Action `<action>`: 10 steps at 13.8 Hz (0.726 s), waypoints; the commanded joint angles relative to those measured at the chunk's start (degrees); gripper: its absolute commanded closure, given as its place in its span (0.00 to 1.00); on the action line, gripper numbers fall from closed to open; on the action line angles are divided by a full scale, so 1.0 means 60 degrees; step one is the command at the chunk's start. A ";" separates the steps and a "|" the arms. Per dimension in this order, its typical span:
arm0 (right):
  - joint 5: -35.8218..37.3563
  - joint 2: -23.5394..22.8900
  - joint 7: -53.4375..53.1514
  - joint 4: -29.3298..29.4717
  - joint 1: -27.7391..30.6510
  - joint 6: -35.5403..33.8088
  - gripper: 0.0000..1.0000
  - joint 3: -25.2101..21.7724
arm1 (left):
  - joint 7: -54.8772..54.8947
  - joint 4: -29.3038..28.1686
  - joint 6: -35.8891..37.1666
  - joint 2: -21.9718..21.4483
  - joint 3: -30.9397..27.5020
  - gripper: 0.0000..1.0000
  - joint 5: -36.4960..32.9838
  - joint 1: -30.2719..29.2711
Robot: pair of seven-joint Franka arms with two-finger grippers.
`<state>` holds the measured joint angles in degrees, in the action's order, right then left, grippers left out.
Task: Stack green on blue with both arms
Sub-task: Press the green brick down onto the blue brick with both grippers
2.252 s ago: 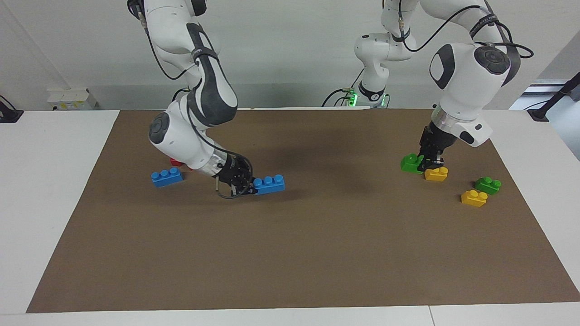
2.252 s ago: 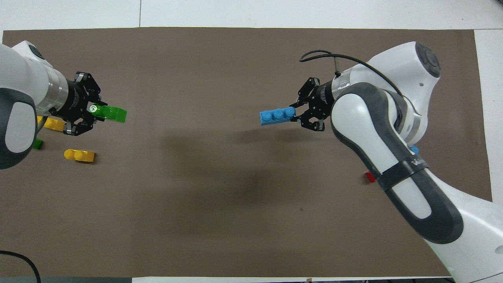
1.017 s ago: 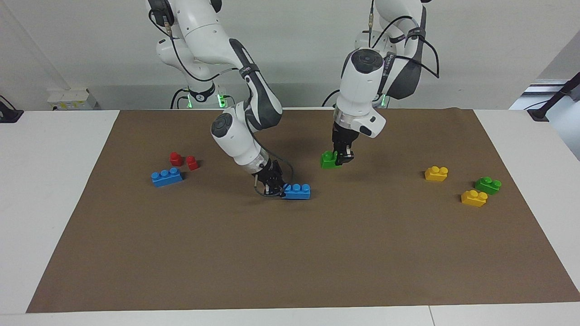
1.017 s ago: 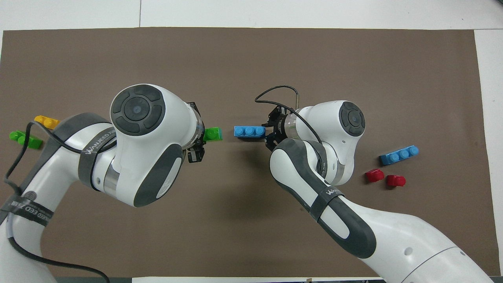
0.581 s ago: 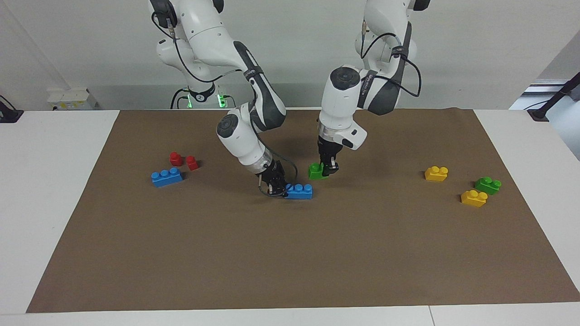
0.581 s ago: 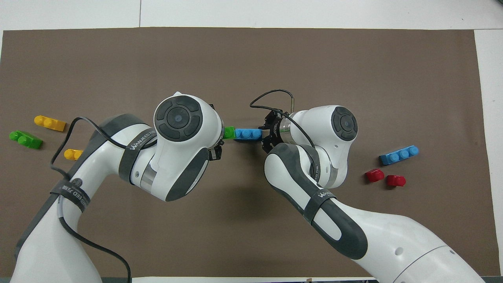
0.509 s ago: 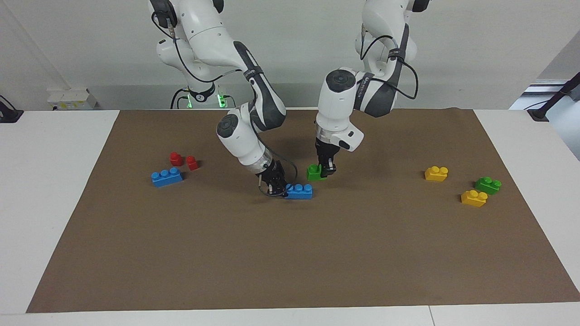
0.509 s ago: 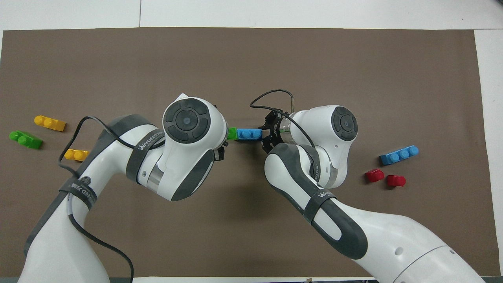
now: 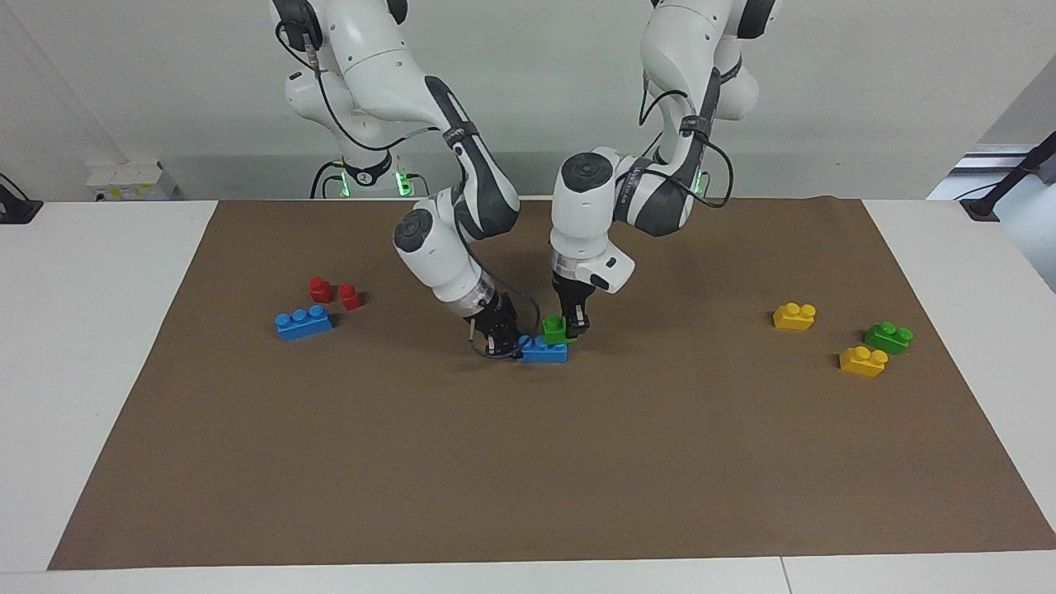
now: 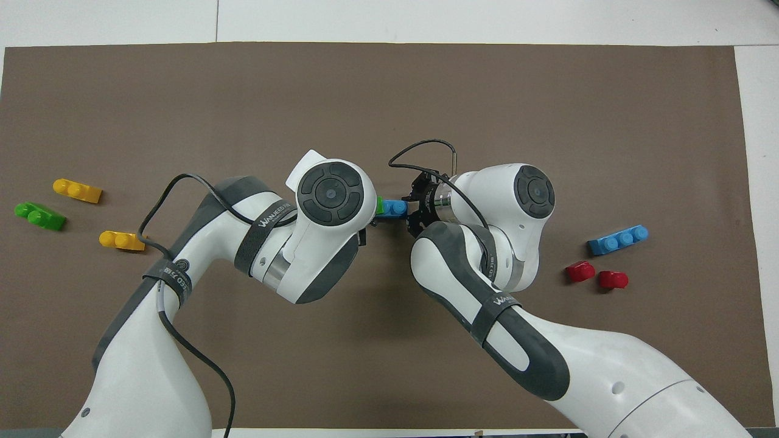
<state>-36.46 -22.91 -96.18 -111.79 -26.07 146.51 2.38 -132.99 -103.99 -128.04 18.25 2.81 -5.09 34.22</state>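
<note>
At frame centre the left gripper [image 9: 575, 325], clamped on the small green two-stud plastic brick [image 9: 556, 329], is still moving it into place above the long blue three-stud plastic brick [image 9: 544, 351] gripped by the right gripper [image 9: 505, 344] ( not yet pressed home).

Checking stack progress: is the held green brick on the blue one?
Not yet: green brick is still moving into place above the blue brick, studs up.

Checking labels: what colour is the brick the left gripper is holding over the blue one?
Bright green brick, clearest in the facing view.
</note>
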 commanded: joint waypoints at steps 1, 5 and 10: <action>-0.0177 0.0024 -0.0040 -0.0220 0.0053 0.0192 1.00 0.0014 | -0.0306 0.0149 -0.0193 0.0166 -0.0132 1.00 -0.0191 0.0141; -0.0177 0.0024 -0.0040 -0.0206 0.0053 0.0221 1.00 0.0014 | -0.0321 0.0120 -0.0135 0.0181 -0.0132 1.00 -0.0294 0.0433; -0.0177 0.0024 -0.0040 -0.0206 0.0053 0.0221 1.00 0.0014 | -0.0467 0.0105 -0.0222 0.0341 -0.0147 1.00 -0.0337 0.0478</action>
<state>-36.48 -22.91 -96.18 -111.80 -26.03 146.51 2.37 -134.08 -103.92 -128.65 18.74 2.84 -5.65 36.23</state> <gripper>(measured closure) 0.656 0.661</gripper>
